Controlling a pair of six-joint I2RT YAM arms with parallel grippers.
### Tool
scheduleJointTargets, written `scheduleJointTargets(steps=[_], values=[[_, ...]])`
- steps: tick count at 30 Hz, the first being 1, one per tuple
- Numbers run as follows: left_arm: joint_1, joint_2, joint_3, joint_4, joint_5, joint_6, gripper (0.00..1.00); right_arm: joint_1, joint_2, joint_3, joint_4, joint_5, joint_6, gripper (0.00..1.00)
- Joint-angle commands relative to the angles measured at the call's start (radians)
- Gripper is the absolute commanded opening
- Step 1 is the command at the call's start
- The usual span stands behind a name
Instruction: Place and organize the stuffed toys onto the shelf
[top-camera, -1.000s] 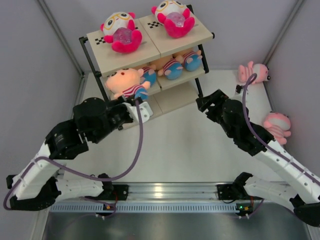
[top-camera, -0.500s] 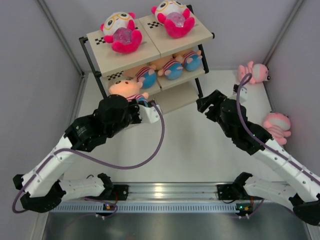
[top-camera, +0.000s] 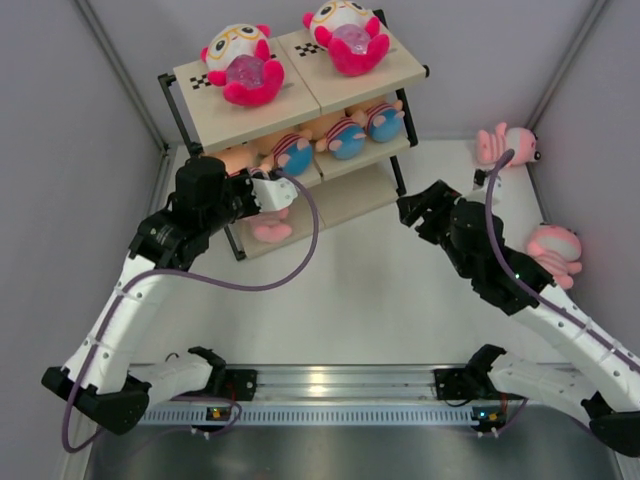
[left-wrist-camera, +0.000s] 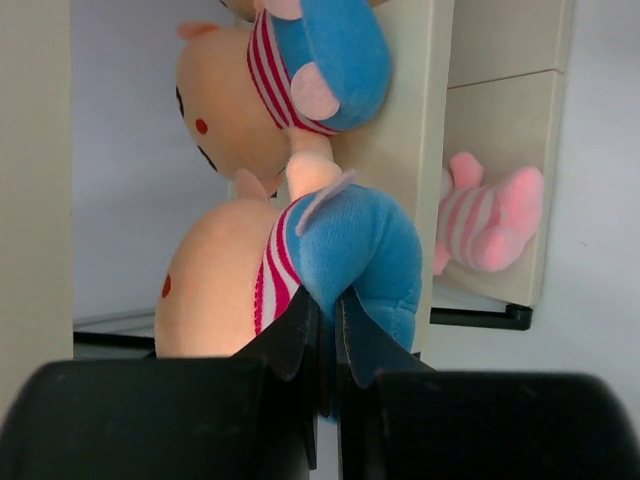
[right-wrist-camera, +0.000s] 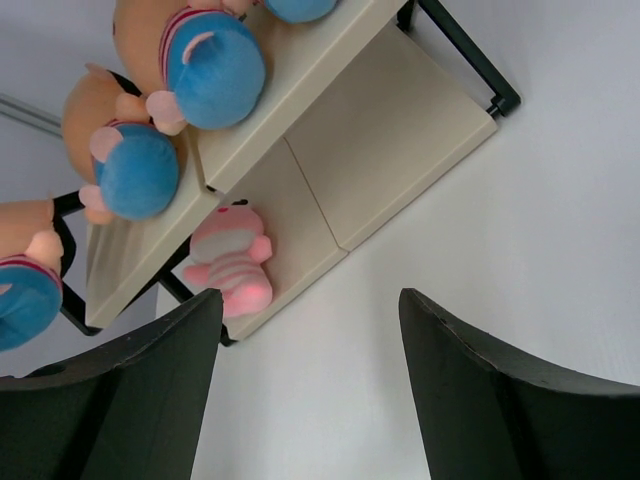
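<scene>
Left end effector (left-wrist-camera: 325, 310) pinches a peach doll (left-wrist-camera: 350, 240) at the middle tier of the shelf (top-camera: 300, 95), upper left; right end effector (right-wrist-camera: 310, 330) gapes empty, two pink dolls (top-camera: 507, 143) (top-camera: 553, 247) on the bench (top-camera: 380, 290) to go.

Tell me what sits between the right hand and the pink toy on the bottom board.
Between the right hand and the pink toy: only bare table and bare bottom board, seen in the right wrist view.
</scene>
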Motion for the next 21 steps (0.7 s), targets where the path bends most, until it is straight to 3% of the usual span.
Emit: scheduleJointTargets(steps=[1, 21], values=[[0.062, 0.029, -0.014, 0.118, 0.137, 0.077, 0.0, 0.004, -0.047, 0.003, 0.011, 0.02, -0.032, 0.72], [0.318, 0.192, 0.009, 0.173, 0.449, 0.324, 0.0, -0.015, -0.039, -0.022, -0.012, 0.036, -0.075, 0.75]])
